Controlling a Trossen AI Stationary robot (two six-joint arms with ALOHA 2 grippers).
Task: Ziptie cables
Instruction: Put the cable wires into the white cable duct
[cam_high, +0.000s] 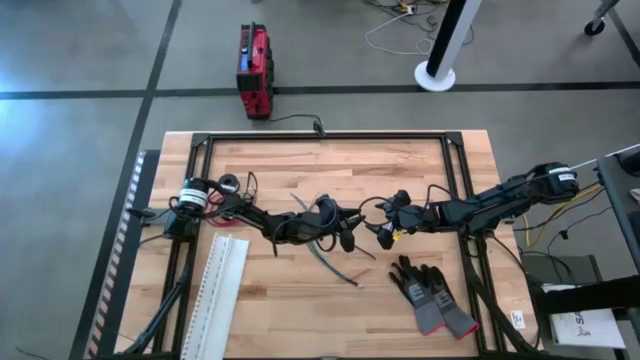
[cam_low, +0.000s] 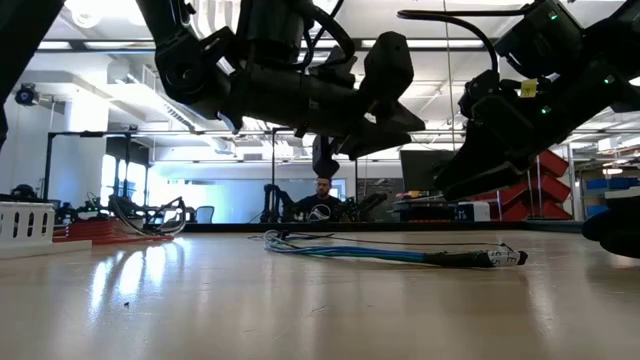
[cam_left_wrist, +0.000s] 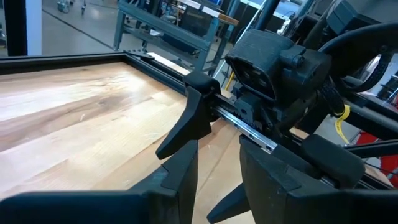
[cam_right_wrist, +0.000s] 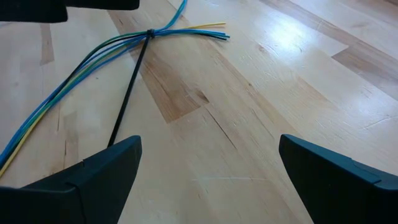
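— What were the grippers doing?

— Both hung above the middle of the wooden table (cam_high: 300, 165), clear of its surface. The right gripper (cam_right_wrist: 208, 171) stood released, its two fingers spread wide with bare wood between them. The left gripper (cam_left_wrist: 217, 165) had its fingers parted by a narrow gap with nothing between them, and it faced the right arm's gripper head, just beyond its tips.

— And the cables?

— The cables (cam_right_wrist: 93, 68) lay flat on the table, ahead of the right gripper and apart from it, held by neither. In the high view the bundle (cam_high: 325, 262) passed under the left gripper, showing on both its far and near sides.

— Did any view add detail?

— The right wrist view did: blue, green and yellow strands cinched by a black zip tie (cam_right_wrist: 127, 99) near one end, the loose tips fanning out past the knot and the tie's long tail trailing toward the gripper. From above, the strands read as one curved blue-grey band and the tail as a short thin dark line. The low view showed the bundle (cam_low: 400, 255) lying level on the tabletop beneath both arms, with a person seated far behind.

— Which way did it run?

— Its long axis ran diagonally across the table, from near the left gripper toward the black and grey gloves (cam_high: 432, 297) at the near right.
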